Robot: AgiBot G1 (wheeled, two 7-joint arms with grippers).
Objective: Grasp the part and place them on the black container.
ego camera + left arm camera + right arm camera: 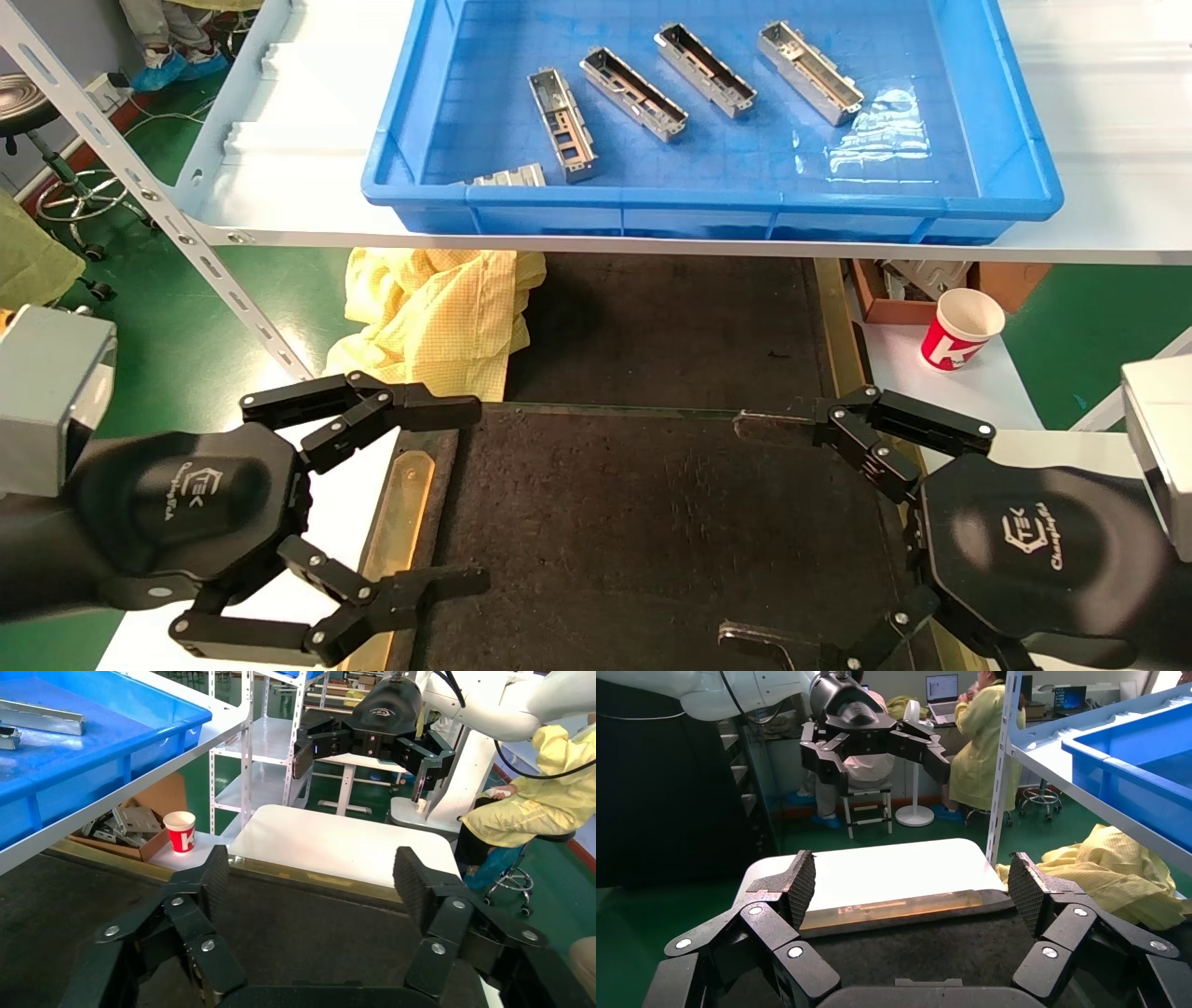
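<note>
Clearly nothing is gripped yet: the left gripper (447, 494) and right gripper (754, 531) both hover wide apart over the black container (652, 522), while the parts (633, 93) lie beyond it in the blue bin (717, 200). Reaching up risks clipping the bin's front wall, and one part (507, 175) tucked against that wall looks awkward to pinch. Only the head view shows all the parts; the wrist views show each opposing gripper and seated workers (979, 727) nearby.
</note>
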